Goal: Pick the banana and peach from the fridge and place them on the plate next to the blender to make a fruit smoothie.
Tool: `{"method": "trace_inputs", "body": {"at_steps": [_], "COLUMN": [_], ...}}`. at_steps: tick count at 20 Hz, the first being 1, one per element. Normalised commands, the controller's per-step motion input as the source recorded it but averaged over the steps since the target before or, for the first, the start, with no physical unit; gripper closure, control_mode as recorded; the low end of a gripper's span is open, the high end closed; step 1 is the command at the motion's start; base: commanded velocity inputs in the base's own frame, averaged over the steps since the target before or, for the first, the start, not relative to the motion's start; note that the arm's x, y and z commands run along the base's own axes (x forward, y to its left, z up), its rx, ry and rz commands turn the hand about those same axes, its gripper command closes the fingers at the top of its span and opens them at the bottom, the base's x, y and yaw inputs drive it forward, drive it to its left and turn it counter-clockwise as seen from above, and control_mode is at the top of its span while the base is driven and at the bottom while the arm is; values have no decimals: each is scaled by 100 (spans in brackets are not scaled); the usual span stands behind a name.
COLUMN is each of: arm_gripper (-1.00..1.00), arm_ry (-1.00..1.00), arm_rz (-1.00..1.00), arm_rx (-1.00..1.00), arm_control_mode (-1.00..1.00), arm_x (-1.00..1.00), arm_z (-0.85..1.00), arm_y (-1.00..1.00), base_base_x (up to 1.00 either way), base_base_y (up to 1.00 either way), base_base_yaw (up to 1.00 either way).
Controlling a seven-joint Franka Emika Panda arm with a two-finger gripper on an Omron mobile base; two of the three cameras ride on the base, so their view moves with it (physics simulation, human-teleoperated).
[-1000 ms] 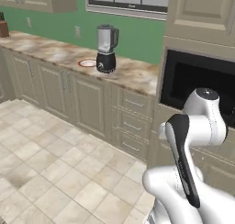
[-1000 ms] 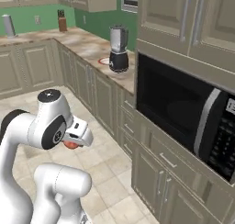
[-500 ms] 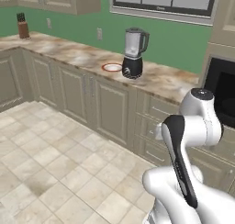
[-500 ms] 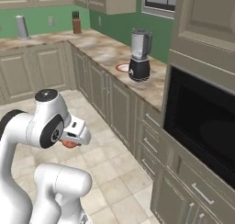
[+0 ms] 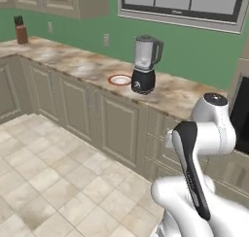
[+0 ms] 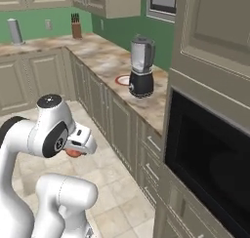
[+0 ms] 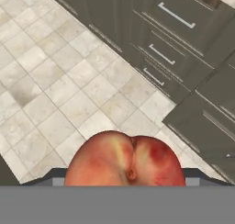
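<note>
The red-orange peach point(image 7: 126, 161) sits close against the hand camera, and my gripper point(image 6: 77, 149) is shut on it, held low in front of my arm above the tiled floor. The peach point(image 6: 73, 153) peeks out from under the hand in the right base view. The blender point(image 5: 145, 66) with its black base and clear jar stands on the marble counter, also the blender point(image 6: 141, 69). Just left of it lies the red-rimmed white plate point(image 5: 119, 79), the plate point(image 6: 123, 80), some way ahead of the gripper. The banana and the fridge are out of view.
A black built-in microwave point(image 6: 210, 154) sits in the tall cabinet right of the counter. Lower cabinet doors and drawers point(image 7: 165, 30) line the tiled floor point(image 5: 53, 182). A knife block point(image 5: 20, 33) and a grey canister point(image 6: 16, 31) stand far along the counter.
The whole picture has shifted as the base drives: the blender and plate now sit nearer and more central. My arm keeps its pose with the peach held.
</note>
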Motion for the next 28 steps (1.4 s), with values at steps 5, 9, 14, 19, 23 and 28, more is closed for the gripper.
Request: {"method": "trace_inputs", "body": {"at_steps": [5,9,14,19,23,28], "arm_gripper": [100,100,100,100,100,100], "arm_ry": [0,0,0,0,0,0], "arm_rz": [0,0,0,0,0,0], "arm_rx": [0,0,0,0,0,0], "arm_control_mode": [100,100,100,100,100,100], "arm_x": [0,0,0,0,0,0], "arm_z": [0,0,0,0,0,0], "arm_y": [0,0,0,0,0,0], "base_base_x": [100,100,100,100,94,94], "base_base_y": [50,93,77,96,87,83], "base_base_yaw": [-4,-26,-48,-58,-63,-62]}}
